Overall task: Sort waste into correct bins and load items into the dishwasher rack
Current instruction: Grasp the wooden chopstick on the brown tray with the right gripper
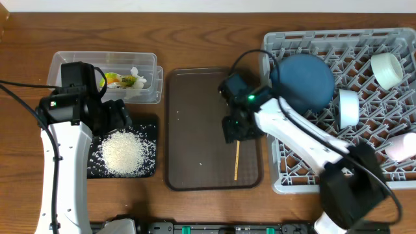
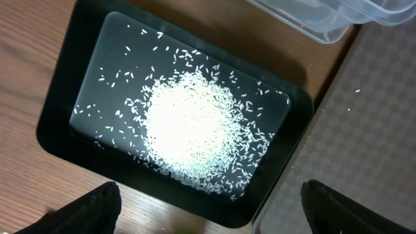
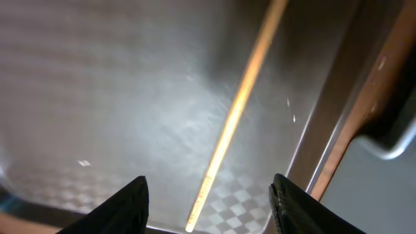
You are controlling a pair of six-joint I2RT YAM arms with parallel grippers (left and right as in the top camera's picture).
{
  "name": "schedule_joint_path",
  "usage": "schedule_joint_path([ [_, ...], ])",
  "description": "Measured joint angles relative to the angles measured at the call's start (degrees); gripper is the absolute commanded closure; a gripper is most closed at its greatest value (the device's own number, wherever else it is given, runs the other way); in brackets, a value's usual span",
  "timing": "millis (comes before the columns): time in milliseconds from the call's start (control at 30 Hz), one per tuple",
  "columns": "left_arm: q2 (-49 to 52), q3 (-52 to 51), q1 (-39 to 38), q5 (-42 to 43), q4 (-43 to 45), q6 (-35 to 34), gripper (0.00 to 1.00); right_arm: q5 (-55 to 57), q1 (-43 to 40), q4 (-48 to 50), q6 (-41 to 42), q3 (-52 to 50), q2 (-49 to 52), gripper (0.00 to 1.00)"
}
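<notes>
The thin wooden stick point(image 1: 237, 160) lies on the brown serving tray point(image 1: 195, 97). My right gripper point(image 1: 235, 130) is open and empty just above the stick's upper end; in the right wrist view the stick point(image 3: 237, 117) runs between the fingers point(image 3: 208, 201). My left gripper point(image 1: 117, 117) is open and empty over the black tray point(image 1: 155, 130), which holds a pile of rice point(image 1: 122, 153), point(image 2: 195, 130). The clear tub point(image 1: 65, 65) holds the snack wrapper point(image 1: 120, 80) and the tissue point(image 1: 138, 77). The grey rack point(image 1: 279, 182) holds the dark-blue plate point(image 1: 302, 81), mint-green bowl point(image 1: 388, 68), pale-blue bowl point(image 1: 348, 107) and pink bowl point(image 1: 400, 146).
A few stray rice grains lie on the brown tray point(image 2: 377, 130). In the left wrist view the black tray point(image 2: 65, 110) sits between the tub's corner point(image 2: 331, 19) and bare wood. The rack's edge point(image 3: 390, 146) stands just right of the brown tray's rim.
</notes>
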Motion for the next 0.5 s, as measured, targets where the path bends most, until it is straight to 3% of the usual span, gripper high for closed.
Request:
schedule_joint_path([
  [500, 0.0, 0.0, 0.0, 0.0, 0.02, 0.0, 0.09, 0.39, 4.07, 2.38, 5.01, -0.22, 9.16, 0.51],
])
